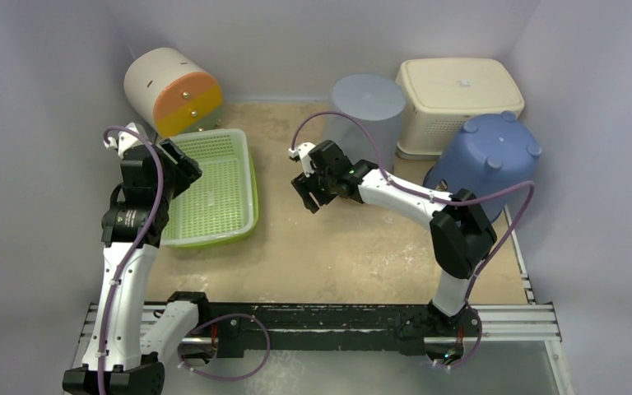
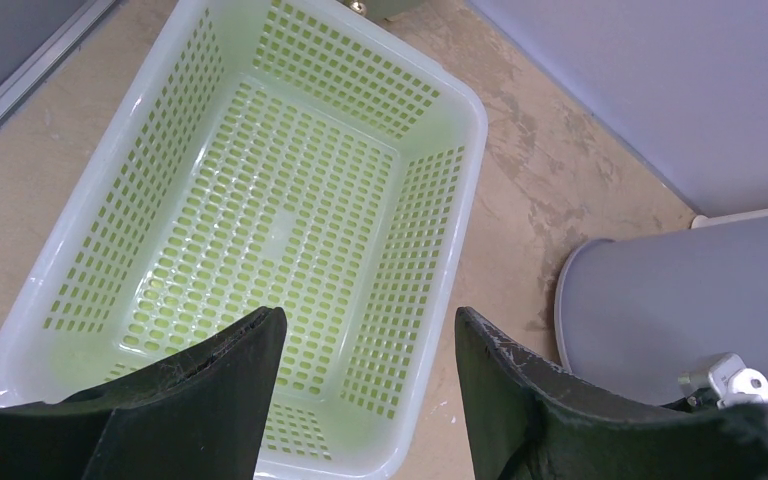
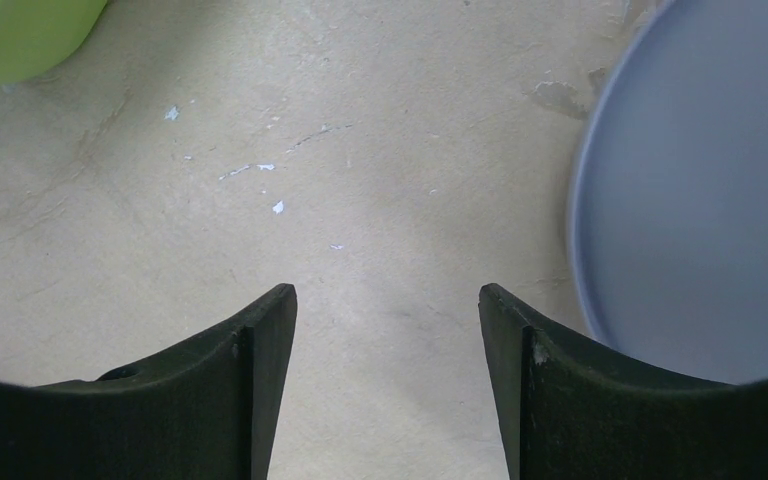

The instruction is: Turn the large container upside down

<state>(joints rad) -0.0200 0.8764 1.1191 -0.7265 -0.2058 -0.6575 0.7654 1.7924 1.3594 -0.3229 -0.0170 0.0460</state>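
A light green perforated basket (image 1: 214,188) stands open side up on the table's left part. My left gripper (image 1: 183,170) hovers above its left end, open and empty; in the left wrist view the basket (image 2: 270,220) lies below the gripper (image 2: 370,320). A pale grey cylindrical container (image 1: 368,111) stands at the back centre with a flat closed top. My right gripper (image 1: 309,191) is open and empty over bare table just left of and in front of it. In the right wrist view the grey container (image 3: 700,200) is to the right of the gripper (image 3: 387,295).
A white and orange drum (image 1: 171,89) lies on its side at the back left. A cream lidded basket (image 1: 458,95) stands at the back right. A blue bucket (image 1: 485,156) rests bottom up and tilted in front of it. Walls close in on three sides.
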